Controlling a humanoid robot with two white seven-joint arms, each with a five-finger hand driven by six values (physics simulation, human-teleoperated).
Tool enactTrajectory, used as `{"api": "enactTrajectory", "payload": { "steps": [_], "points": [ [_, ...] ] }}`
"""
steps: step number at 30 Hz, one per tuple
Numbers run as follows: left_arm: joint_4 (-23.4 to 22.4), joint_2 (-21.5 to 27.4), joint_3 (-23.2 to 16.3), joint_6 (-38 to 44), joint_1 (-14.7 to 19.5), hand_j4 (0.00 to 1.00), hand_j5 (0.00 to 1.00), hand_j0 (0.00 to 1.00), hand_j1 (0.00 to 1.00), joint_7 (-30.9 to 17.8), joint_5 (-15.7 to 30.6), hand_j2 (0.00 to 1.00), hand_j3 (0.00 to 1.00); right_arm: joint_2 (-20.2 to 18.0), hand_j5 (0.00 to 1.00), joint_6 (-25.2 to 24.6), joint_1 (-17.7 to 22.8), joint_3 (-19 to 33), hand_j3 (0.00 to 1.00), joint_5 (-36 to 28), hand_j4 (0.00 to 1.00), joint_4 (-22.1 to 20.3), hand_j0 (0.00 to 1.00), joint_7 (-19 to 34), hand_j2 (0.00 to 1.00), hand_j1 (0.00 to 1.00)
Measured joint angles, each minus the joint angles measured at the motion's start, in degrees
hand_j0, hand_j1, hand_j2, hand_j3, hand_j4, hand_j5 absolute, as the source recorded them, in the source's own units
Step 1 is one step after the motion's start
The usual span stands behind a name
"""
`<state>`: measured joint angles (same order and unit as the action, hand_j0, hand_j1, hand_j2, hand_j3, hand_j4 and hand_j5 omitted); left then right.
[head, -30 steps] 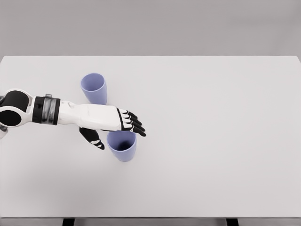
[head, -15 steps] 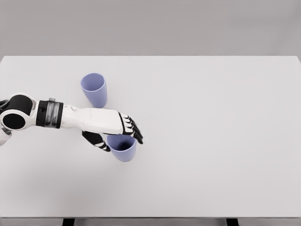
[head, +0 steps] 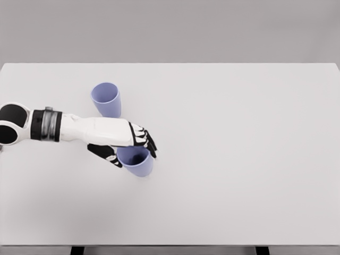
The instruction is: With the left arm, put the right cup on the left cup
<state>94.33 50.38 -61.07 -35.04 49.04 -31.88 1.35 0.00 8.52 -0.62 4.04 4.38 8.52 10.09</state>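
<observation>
Head view, starting from the near edge: the white tabletop (head: pixel 239 175) fills most of the picture, and two dark legs or supports show just under its front edge. Toward the left and a little nearer than the middle of the tabletop sits the right cup (head: pixel 136 161), a pale violet cup with its open mouth up and tilted slightly toward the camera. The left hand (head: pixel 127 142) is closed around it: the dark thumb lies against the cup's left side, and the dark fingers (head: pixel 147 142) curl over the far rim and down its right side, so the cup is held between them. Whether the cup's base touches the tabletop or is just off it cannot be told. The white forearm runs from the hand to the left, through a grey and black wrist band, to a black joint at the picture's left edge. Farther back, just beyond the forearm and apart from the hand, the left cup (head: pixel 105 99) stands upright with its mouth open. Behind the tabletop's far edge is a plain grey wall.
</observation>
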Motion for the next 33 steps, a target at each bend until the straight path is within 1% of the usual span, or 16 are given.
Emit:
{"api": "enactTrajectory", "payload": {
  "steps": [3, 6, 9, 11, 13, 15, 17, 21, 26, 33],
  "points": [
    [1.26, 2.55, 0.46, -0.03, 2.64, 0.48, 0.48, 0.48, 0.48, 0.06, 2.11, 0.48, 0.48, 0.00, 1.00, 0.00, 0.00, 0.00, 1.00, 0.00, 1.00, 0.00, 1.00, 0.00, 1.00, 1.00],
    [1.83, 4.97, 0.66, -0.06, 4.57, 0.48, 0.48, 0.48, 0.48, 0.11, 4.16, 0.48, 0.48, 0.00, 1.00, 0.00, 0.00, 0.00, 1.00, 0.00, 1.00, 0.00, 1.00, 0.00, 1.00, 1.00],
    [2.02, 6.73, 0.86, -0.08, 5.98, 0.48, 0.48, 0.48, 0.48, 0.10, 5.70, 0.48, 0.48, 0.00, 1.00, 0.00, 0.00, 0.00, 1.00, 0.00, 1.00, 0.00, 1.00, 0.00, 1.00, 1.00],
    [2.02, 7.57, 1.48, -0.12, 6.15, 0.48, 0.48, 0.48, 0.48, 0.11, 6.35, 0.48, 0.48, 0.00, 1.00, 0.00, 0.00, 0.00, 1.00, 0.00, 1.00, 0.00, 1.00, 0.00, 1.00, 1.00],
    [1.75, 8.01, 2.18, -0.12, 7.56, 0.48, 0.48, 0.48, 0.48, 0.10, 6.81, 0.48, 0.48, 0.00, 1.00, 0.00, 0.00, 0.00, 1.00, 0.00, 1.00, 0.00, 1.00, 0.00, 1.00, 1.00],
    [1.04, 8.39, 2.59, -0.11, 9.50, 0.48, 0.48, 0.48, 0.48, 0.11, 7.49, 0.48, 0.48, 0.00, 1.00, 0.00, 0.00, 0.00, 1.00, 0.00, 1.00, 0.00, 1.00, 0.00, 1.00, 1.00],
    [-0.26, 8.64, 2.79, -0.11, 10.73, 0.48, 0.48, 0.48, 0.48, 0.11, 7.95, 0.48, 0.48, 0.00, 1.00, 0.00, 0.00, 0.00, 1.00, 0.00, 1.00, 0.00, 1.00, 0.00, 1.00, 1.00],
    [-4.21, 8.48, 2.73, -0.12, 14.42, 0.48, 0.48, 0.48, 0.48, 0.02, 8.23, 0.48, 0.48, 0.00, 1.00, 0.00, 0.00, 0.00, 1.00, 0.00, 1.00, 0.00, 1.00, 0.00, 1.00, 1.00],
    [-7.18, 8.31, 2.03, -0.13, 15.38, 0.48, 0.48, 0.48, 0.48, -0.79, 8.07, 0.48, 0.48, 0.00, 1.00, 0.00, 0.00, 0.00, 1.00, 0.00, 1.00, 0.00, 1.00, 0.00, 1.00, 1.00],
    [-9.12, 8.03, 1.84, -0.10, 15.65, 0.48, 0.48, 0.48, 0.48, -1.20, 8.09, 0.48, 0.48, 0.00, 1.00, 0.00, 0.00, 0.00, 1.00, 0.00, 1.00, 0.00, 1.00, 0.00, 1.00, 1.00]
  ]
}}
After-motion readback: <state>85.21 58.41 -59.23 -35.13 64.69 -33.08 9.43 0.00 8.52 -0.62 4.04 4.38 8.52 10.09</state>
